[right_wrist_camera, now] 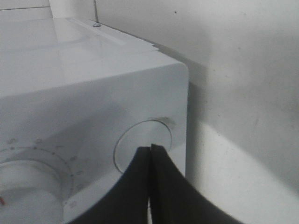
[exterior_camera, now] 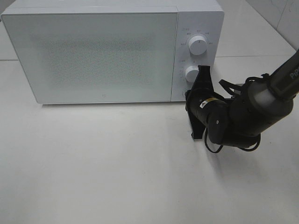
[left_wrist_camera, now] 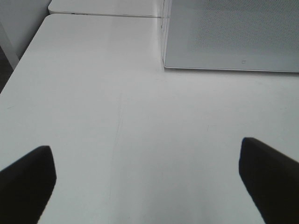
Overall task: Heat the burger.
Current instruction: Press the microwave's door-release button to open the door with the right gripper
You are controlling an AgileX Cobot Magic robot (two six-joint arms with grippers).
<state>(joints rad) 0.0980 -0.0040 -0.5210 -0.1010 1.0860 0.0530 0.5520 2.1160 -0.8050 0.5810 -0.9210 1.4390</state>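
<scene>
The burger is out of view in all three frames. A white microwave [exterior_camera: 93, 51] stands at the back of the table with its door closed. My right gripper [exterior_camera: 188, 97] is shut with nothing in it, and its tips rest against the round button [right_wrist_camera: 135, 140] at the bottom of the microwave's control panel, below the lower dial [exterior_camera: 192, 73]. In the right wrist view the shut gripper [right_wrist_camera: 150, 148] meets the button's middle. My left gripper [left_wrist_camera: 147, 179] hangs open over bare table, facing the microwave's [left_wrist_camera: 233, 37] left front corner; it is out of the high view.
The white table [exterior_camera: 117, 177] spreads in front of the microwave. An upper dial [exterior_camera: 198, 45] sits above the lower one on the panel. A second table surface [left_wrist_camera: 103, 7] adjoins at the far side. A wall [right_wrist_camera: 243, 70] shows beside the microwave.
</scene>
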